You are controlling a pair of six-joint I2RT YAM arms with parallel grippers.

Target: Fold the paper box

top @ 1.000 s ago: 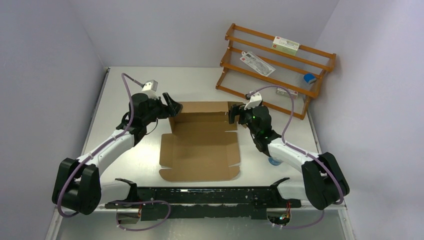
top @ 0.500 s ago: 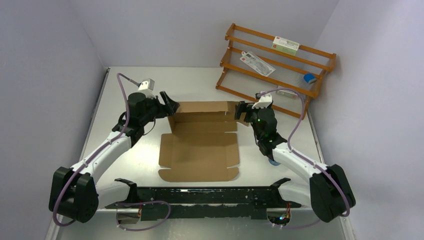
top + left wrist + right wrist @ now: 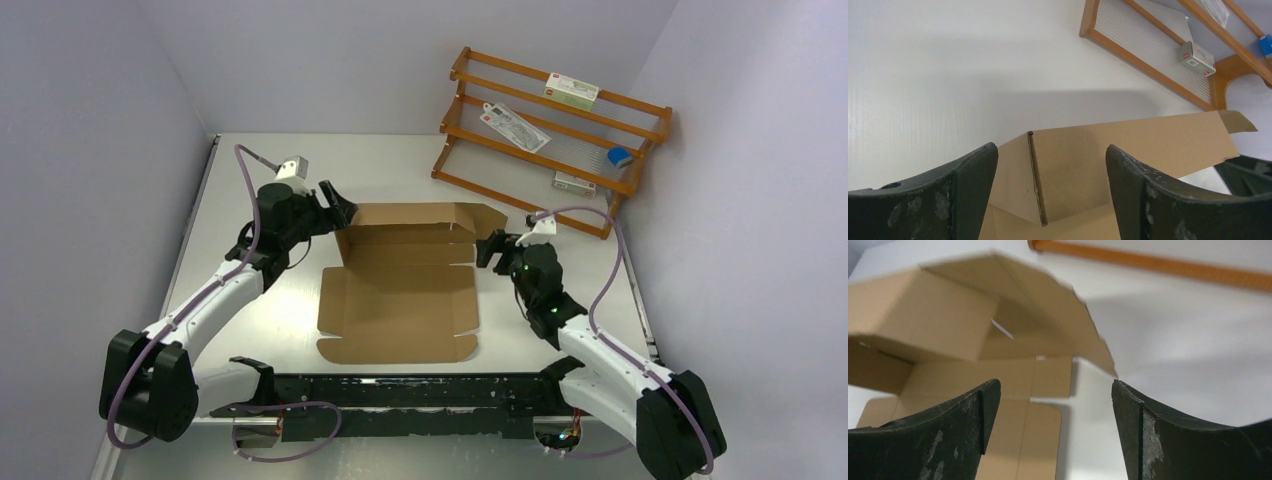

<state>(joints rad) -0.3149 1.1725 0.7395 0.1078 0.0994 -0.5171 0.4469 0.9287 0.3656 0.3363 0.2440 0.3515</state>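
The paper box [image 3: 400, 305] is a brown cardboard sheet lying on the table, its back wall [image 3: 405, 214] folded upright and a right end flap [image 3: 490, 216] splayed outward. My left gripper [image 3: 341, 212] is open at the back left corner of the box. In the left wrist view that folded corner [image 3: 1035, 170] stands between my open fingers, and the gripper [image 3: 1052, 192] holds nothing. My right gripper [image 3: 490, 247] is open and empty, just off the box's right side. In the right wrist view the gripper [image 3: 1055, 432] looks over the box [image 3: 943, 325] and its loose flap.
A wooden rack [image 3: 545, 135] leans at the back right with white cartons and a small blue item [image 3: 620, 156]; it also shows in the left wrist view [image 3: 1143, 50]. A black rail [image 3: 400, 392] runs along the near edge. Walls close in left and right.
My right gripper has drawn back from the box's back right corner, toward the right and the near side. The right end flap has swung outward. My left gripper stays at the back left corner.
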